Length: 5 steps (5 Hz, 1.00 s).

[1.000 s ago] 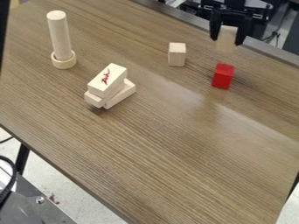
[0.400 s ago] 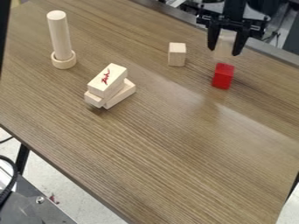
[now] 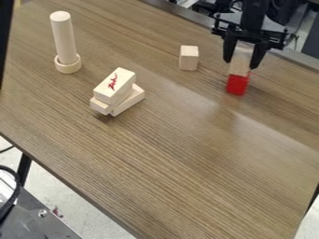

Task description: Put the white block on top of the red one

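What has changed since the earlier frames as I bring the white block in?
The gripper has come down with the white block between its jaws. The block now hides the red block's top, apparently resting on it, though contact can't be confirmed. No release shows. The red block, the lone pale block, the block pile and the upright peg stayed put.

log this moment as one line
gripper: white block between fingers | white block: at or just above red block | red block: on table
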### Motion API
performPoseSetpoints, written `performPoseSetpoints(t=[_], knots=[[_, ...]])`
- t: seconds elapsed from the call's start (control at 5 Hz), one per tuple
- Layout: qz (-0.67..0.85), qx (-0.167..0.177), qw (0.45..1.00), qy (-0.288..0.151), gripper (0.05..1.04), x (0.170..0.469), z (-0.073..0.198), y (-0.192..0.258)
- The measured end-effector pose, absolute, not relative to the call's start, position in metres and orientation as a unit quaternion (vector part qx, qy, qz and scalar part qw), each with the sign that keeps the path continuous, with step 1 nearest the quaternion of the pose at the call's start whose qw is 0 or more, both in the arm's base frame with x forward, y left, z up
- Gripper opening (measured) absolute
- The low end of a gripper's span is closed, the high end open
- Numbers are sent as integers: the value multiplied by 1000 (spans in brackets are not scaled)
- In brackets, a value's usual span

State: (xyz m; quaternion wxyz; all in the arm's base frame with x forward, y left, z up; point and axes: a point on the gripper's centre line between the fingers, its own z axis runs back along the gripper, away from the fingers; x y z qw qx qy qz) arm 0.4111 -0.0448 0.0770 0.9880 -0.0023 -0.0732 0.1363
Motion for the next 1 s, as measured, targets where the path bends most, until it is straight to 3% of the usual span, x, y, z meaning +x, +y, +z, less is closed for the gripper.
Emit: performPoseSetpoints(t=[0.2,0.4,0.6,1.0], knots=[[134,-1,988,-75,623,412,77,-48],[131,2,989,-72,918,411,80,-49],[126,19,989,-80,1001,414,88,-50],[129,24,988,-80,999,412,103,-51]])
